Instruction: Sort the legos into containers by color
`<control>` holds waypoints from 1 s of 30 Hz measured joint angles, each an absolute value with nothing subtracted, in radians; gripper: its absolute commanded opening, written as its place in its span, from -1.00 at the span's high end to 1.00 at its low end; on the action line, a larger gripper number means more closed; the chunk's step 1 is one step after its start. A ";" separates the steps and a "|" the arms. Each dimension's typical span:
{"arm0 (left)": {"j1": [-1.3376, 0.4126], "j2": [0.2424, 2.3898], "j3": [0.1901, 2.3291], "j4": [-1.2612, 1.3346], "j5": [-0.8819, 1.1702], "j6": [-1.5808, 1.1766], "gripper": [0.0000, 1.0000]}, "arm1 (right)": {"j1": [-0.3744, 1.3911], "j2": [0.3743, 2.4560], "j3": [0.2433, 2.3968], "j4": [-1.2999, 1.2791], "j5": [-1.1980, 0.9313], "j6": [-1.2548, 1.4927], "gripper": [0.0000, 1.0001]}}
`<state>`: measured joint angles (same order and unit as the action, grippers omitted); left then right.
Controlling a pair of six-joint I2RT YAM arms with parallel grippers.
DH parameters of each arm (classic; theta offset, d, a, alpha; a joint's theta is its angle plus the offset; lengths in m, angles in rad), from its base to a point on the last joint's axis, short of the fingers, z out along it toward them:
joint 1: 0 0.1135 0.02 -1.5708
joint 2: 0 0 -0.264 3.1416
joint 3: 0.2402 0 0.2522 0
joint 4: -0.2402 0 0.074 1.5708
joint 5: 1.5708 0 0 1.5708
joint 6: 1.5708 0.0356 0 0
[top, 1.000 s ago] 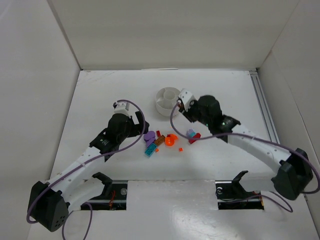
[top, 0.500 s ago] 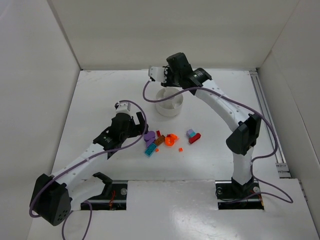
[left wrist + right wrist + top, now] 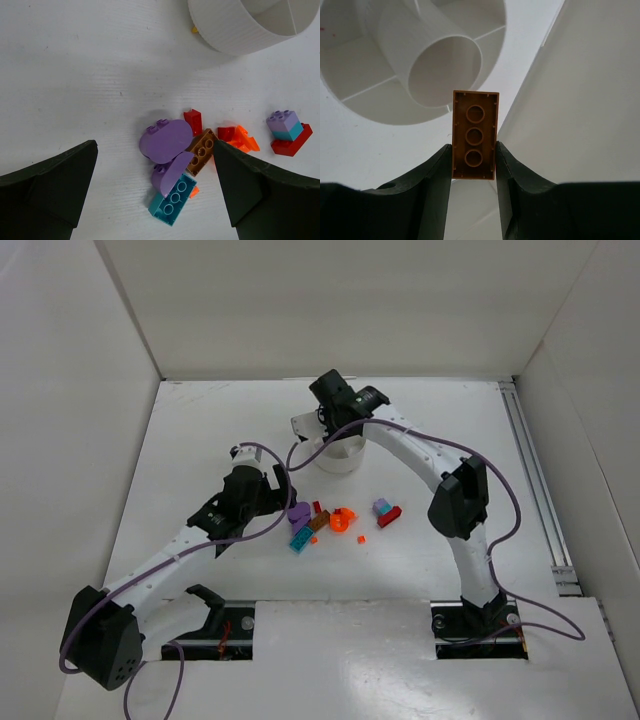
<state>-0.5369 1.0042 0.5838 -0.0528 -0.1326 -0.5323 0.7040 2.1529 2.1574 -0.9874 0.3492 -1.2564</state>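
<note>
By dish (image 3: 350,60), right pincer (image 3: 474,150), brown brick (image 3: 474,134), wall (image 3: 580,75)

A flat white table (image 3: 190,430) sits boxed in by a plain white left panel (image 3: 60,440), back panel (image 3: 340,310) and right panel (image 3: 600,380), a metal rail (image 3: 530,460) along its right edge, under soft, even light.

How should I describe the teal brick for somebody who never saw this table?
Find the round white plastic dish; the loose brick pile lies nearer the robot. At its near-left corner, beside two purple rounded pieces, lies the long teal studded brick, the only all-teal piece.
</note>
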 measured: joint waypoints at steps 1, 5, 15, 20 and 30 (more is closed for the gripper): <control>-0.537 1.004 0.584 -0.053 -0.132 -0.533 -1.00 | 0.708 2.159 2.158 -0.991 0.350 -1.260 0.40; -0.537 1.004 0.584 -0.053 -0.133 -0.533 -1.00 | 0.716 2.186 2.173 -0.999 0.364 -1.269 0.37; -0.537 1.013 0.584 -0.053 -0.133 -0.533 -1.00 | 0.717 2.243 2.198 -1.006 0.385 -1.277 0.15; -0.537 1.013 0.584 -0.056 -0.133 -0.533 -1.00 | 0.721 2.247 2.204 -1.009 0.390 -1.279 -0.18; -0.537 1.013 0.584 -0.057 -0.133 -0.533 -1.00 | 0.727 2.246 2.219 -1.002 0.374 -1.267 -0.39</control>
